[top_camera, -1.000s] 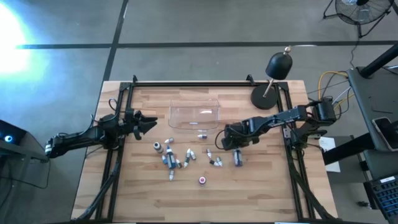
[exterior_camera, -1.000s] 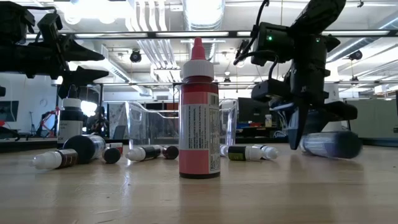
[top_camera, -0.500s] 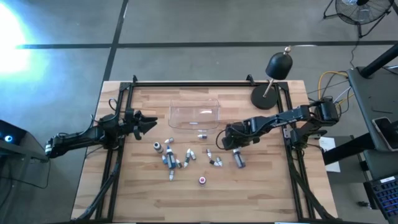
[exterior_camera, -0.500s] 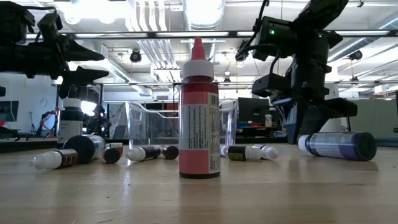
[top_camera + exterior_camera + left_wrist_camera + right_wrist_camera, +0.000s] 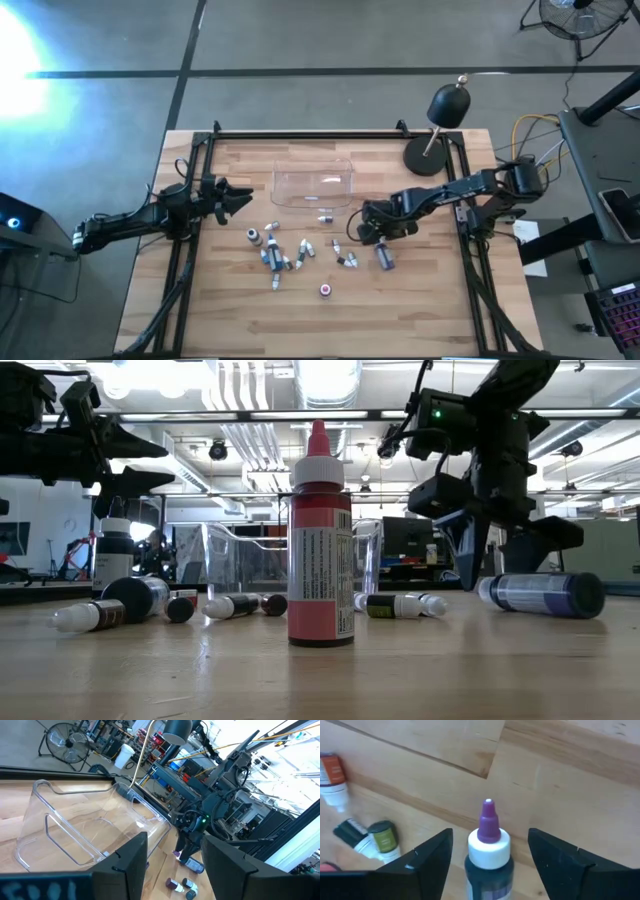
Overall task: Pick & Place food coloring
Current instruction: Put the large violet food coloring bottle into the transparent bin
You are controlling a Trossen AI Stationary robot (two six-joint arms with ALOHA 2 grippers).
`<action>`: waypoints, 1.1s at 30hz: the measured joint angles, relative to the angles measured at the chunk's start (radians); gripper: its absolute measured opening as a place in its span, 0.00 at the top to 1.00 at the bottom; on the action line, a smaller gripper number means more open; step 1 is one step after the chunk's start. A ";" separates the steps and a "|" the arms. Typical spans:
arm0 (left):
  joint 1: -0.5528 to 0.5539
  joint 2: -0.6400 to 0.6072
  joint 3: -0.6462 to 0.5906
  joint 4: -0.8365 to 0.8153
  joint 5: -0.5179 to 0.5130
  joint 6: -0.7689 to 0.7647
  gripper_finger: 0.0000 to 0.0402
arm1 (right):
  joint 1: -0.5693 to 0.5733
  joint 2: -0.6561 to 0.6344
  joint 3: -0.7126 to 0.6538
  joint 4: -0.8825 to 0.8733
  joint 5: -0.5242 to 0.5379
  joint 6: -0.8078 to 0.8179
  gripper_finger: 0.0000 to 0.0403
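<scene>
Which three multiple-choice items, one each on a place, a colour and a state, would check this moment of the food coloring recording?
1. Where is the clear tray?
A. at the table's back middle
B. at the front edge
C. under the lamp

2. What colour is the tip of the bottle between the right end effector's fingers?
A. red
B. purple
C. green

3. How does the red bottle stand in the low view?
A. on its side
B. upside down
C. upright

Key: 1 A, the high view shows the tray behind the scattered bottles; 2 B, the right wrist view shows a purple tip over a white collar; 3 C, its base sits on the wood, tip up.
</scene>
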 joint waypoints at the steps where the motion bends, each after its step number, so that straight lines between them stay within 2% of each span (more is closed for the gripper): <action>1: 0.000 0.000 0.000 0.000 0.000 0.000 0.60 | 0.000 0.007 0.000 0.001 0.000 0.000 0.38; 6: 0.000 0.000 0.000 0.000 0.000 0.000 0.60 | 0.001 0.024 0.001 -0.003 -0.007 -0.024 0.47; 16: 0.000 0.000 0.000 0.000 0.000 0.000 0.60 | 0.001 0.025 0.001 -0.011 0.000 -0.048 0.73; 23: 0.000 0.000 0.000 0.000 0.000 0.000 0.60 | 0.001 0.010 0.023 -0.010 0.009 -0.049 0.74; 26: 0.000 0.000 0.000 0.000 0.000 0.000 0.60 | 0.002 -0.008 0.052 -0.020 0.097 -0.048 0.74; 28: 0.000 0.000 0.000 0.000 0.000 0.000 0.60 | 0.003 -0.028 0.085 -0.036 0.195 -0.049 0.74; 33: 0.000 0.000 0.000 0.000 0.000 0.000 0.60 | 0.037 -0.079 0.198 -0.135 0.564 -0.111 0.74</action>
